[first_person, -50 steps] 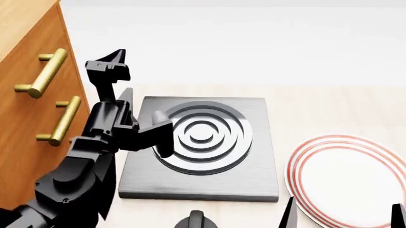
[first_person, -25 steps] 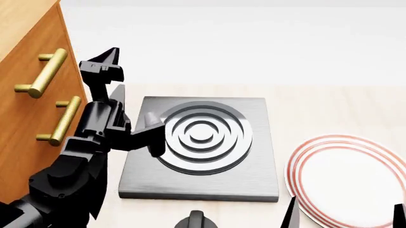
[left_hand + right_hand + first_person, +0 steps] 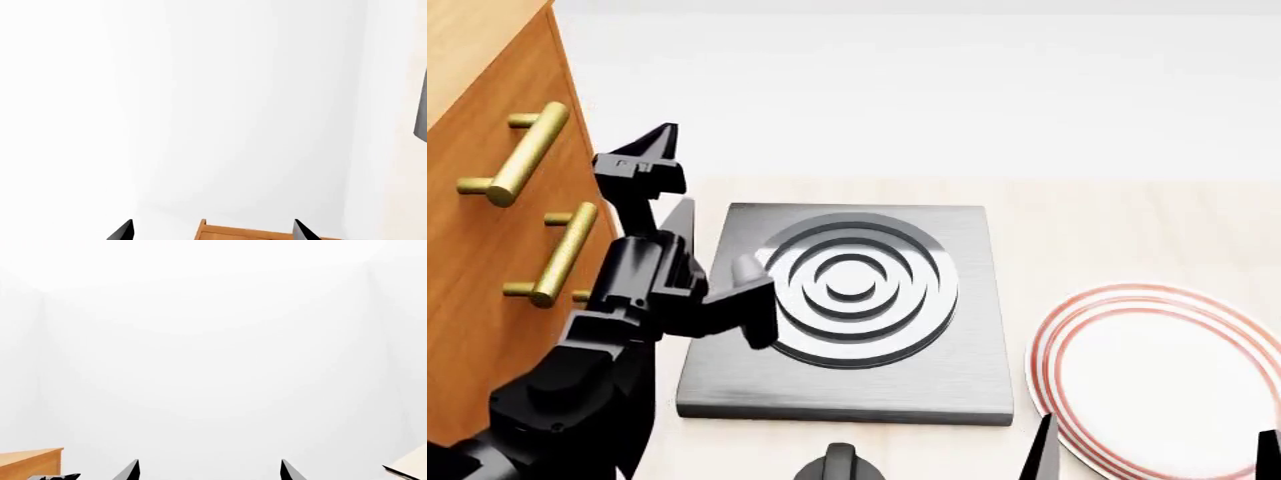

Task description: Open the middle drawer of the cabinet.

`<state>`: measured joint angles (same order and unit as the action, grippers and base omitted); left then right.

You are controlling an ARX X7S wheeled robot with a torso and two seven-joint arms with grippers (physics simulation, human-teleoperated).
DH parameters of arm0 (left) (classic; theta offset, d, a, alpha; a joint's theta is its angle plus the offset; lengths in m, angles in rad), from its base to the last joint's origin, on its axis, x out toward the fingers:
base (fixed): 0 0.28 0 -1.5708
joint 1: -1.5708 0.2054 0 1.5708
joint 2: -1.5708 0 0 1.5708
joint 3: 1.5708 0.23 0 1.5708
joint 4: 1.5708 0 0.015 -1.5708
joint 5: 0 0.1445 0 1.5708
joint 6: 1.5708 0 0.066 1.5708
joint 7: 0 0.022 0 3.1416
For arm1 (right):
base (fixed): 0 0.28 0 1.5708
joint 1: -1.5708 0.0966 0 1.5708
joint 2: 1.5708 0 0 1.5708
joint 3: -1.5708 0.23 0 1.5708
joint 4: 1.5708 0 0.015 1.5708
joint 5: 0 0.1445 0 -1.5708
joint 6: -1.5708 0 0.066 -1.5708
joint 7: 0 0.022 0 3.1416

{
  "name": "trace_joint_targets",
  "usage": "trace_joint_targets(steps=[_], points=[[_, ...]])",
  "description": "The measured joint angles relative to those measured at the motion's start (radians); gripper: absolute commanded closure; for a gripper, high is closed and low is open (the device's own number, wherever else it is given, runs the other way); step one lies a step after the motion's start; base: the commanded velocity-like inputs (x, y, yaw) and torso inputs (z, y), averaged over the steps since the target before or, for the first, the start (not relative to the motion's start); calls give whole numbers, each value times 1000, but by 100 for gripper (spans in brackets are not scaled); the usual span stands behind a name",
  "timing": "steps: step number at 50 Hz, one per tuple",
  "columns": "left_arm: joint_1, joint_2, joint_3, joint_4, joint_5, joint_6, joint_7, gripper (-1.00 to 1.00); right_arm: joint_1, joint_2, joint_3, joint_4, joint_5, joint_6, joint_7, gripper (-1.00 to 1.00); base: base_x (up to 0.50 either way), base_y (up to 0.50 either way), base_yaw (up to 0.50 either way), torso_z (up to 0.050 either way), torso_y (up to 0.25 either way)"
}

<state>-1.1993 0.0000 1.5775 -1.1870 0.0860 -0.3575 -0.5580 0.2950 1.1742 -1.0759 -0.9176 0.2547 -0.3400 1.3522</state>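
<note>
The orange-brown cabinet (image 3: 487, 60) stands at the left edge of the head view, its front facing right. Its top brass handle (image 3: 514, 150) sits above the middle drawer's handle (image 3: 561, 250); the middle drawer (image 3: 474, 290) looks closed. My left gripper (image 3: 665, 175) points up just right of the cabinet front, level with the gap between those two handles and touching neither. It is open and empty. In the left wrist view the left gripper (image 3: 212, 232) frames the cabinet's top edge (image 3: 253, 234). My right gripper (image 3: 1154, 455) is open at the bottom right, its fingertips (image 3: 131, 470) wide apart.
A dark grey square burner block (image 3: 847, 300) with concentric rings lies on the pale counter beside my left arm. A white plate (image 3: 1161, 380) with red rim rings sits at the right. A black knob (image 3: 838, 465) shows at the bottom edge.
My left arm has shifted left, closer to the cabinet front, with the gripper still open. The right gripper has not moved.
</note>
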Motion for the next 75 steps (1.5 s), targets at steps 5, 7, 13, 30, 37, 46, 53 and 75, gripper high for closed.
trace_joint_targets(steps=[5,7,13,30,37,46,53,75], points=[[7,0,-3,-5,-27,9,-10,-100,-1,0,2,1,2,0,-2,-100,0,0,0,0,0],[9,0,-4,-7,-35,11,-14,-100,-2,-1,3,1,2,0,-2,-100,0,0,0,0,0],[15,0,-4,-14,-52,13,-21,-100,-3,-1,6,1,4,1,-4,-100,0,0,0,0,0],[40,0,-5,-30,-72,24,-19,-100,-7,-7,11,5,5,1,-11,-100,0,0,0,0,0],[44,0,-5,-30,-74,25,-17,-100,-8,-10,14,2,1,6,-11,-100,0,0,0,0,0],[47,0,-5,-29,-76,25,-17,-100,-4,-18,16,-3,13,37,-14,-100,0,0,0,0,0],[48,0,-5,-29,-77,25,-16,-100,-3,-21,18,-5,17,49,-16,-100,0,0,0,0,0],[53,0,-7,-29,-80,26,-18,-100,-7,-25,25,-6,23,61,-20,-100,0,0,0,0,0]])
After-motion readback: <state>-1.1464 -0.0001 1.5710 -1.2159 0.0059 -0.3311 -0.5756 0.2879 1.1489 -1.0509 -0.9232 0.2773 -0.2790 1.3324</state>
